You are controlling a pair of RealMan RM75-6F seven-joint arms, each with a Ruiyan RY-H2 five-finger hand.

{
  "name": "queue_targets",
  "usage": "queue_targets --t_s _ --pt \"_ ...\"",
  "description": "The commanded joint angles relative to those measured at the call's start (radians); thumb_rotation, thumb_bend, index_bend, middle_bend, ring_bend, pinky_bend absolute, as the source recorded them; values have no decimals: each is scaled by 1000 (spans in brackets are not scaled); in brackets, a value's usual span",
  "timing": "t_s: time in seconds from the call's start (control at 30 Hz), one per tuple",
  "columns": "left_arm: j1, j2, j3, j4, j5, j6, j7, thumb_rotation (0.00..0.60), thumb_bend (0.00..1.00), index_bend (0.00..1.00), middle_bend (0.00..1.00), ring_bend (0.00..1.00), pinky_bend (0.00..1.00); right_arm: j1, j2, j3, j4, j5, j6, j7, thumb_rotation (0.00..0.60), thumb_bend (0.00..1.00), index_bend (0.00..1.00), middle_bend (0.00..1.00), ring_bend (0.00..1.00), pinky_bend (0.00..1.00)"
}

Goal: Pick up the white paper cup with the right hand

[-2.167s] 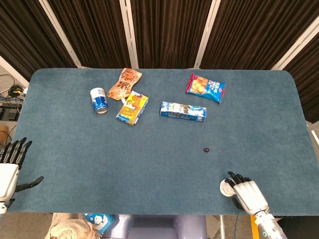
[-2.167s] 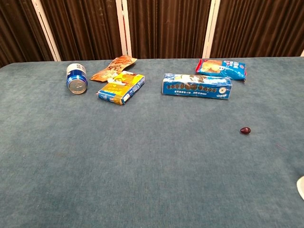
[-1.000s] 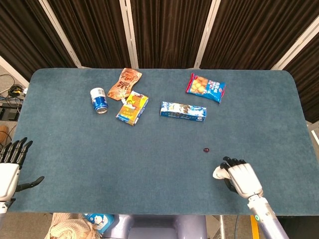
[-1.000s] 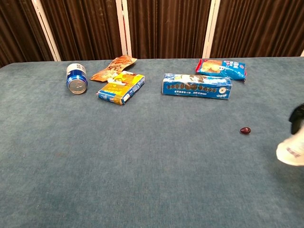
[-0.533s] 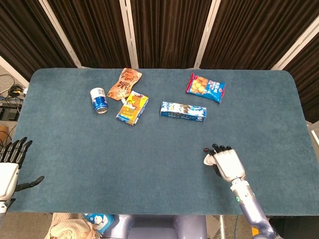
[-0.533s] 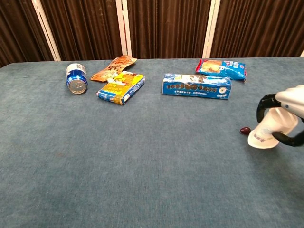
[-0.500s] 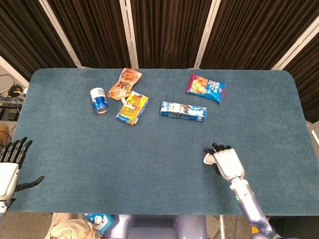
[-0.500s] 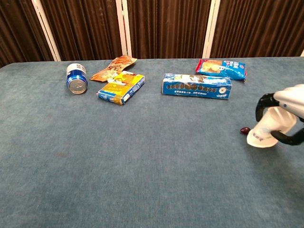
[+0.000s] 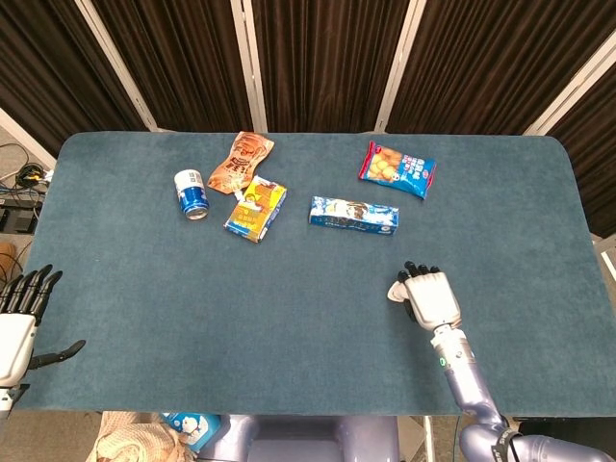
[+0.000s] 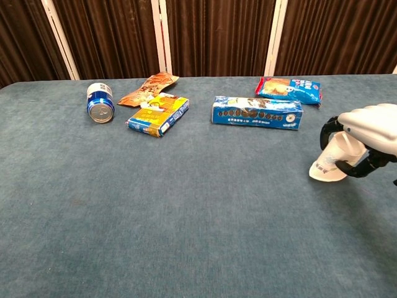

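My right hand [image 10: 366,139] holds the white paper cup [image 10: 332,158] with its fingers wrapped around it. The cup is tilted, its wide mouth pointing down and left, a little above the blue table [image 10: 186,211]. In the head view the same hand [image 9: 428,296] sits right of centre, and only the cup's rim [image 9: 396,292] peeks out at its left. My left hand [image 9: 17,327] stays off the table's near left corner, fingers spread and holding nothing.
A blue can [image 9: 192,194] lies on its side at the far left, beside an orange snack bag [image 9: 243,161] and a yellow box [image 9: 256,208]. A blue biscuit box [image 9: 353,215] and a blue-red snack bag [image 9: 397,169] lie at centre back.
My right hand has carried the cup from the near right edge up and inward toward the table's centre. The small dark object on the cloth is now hidden behind the hand and cup. The left hand has not moved.
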Motion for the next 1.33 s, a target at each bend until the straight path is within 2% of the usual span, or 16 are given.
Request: queue_targets --t_s 0.03,0.1,0.17,0.33,0.63,0.8,0.93,1.03,1.13,1.2,1.33 --pt "0 0 0 0 0 -1 -1 600 14 0 0 0 0 6 -8 -8 8 2 8 -5 600 459 352 252 307 373" --pt "0 0 1 0 0 0 -1 600 14 0 0 0 0 8 -14 -15 15 5 17 -14 600 457 127 216 279 373" --pt "1 0 1 0 2 2 0 600 14 0 0 0 0 11 -14 -21 14 11 21 -30 600 447 8 158 238 367" --pt "2 -2 1 1 3 5 2 600 15 0 0 0 0 19 7 -38 -20 -7 56 -83 600 405 0 15 141 305" --pt "6 -5 1 3 9 18 9 600 14 0 0 0 0 -25 131 -78 -200 -28 135 -103 600 398 0 0 78 261" --pt "9 -8 2 7 16 27 14 600 14 0 0 0 0 -109 258 -153 -309 -97 211 -43 600 398 0 0 70 259" --pt "11 -12 5 11 27 35 20 600 14 0 0 0 0 -186 361 -232 -366 -210 272 63 600 398 0 0 45 255" --pt "11 -15 6 13 34 40 21 600 14 0 0 0 0 -239 412 -283 -371 -302 324 144 600 398 0 0 7 196" --pt "13 -20 7 21 42 47 23 600 14 0 0 0 0 -301 455 -339 -317 -427 396 262 600 397 0 0 0 133" --pt "13 -23 7 24 46 52 22 600 14 0 0 0 0 -331 461 -353 -271 -477 435 329 600 397 0 0 0 113" --pt "13 -29 3 33 48 58 30 600 14 0 0 0 0 -367 433 -342 -168 -530 495 408 600 397 0 0 0 112"
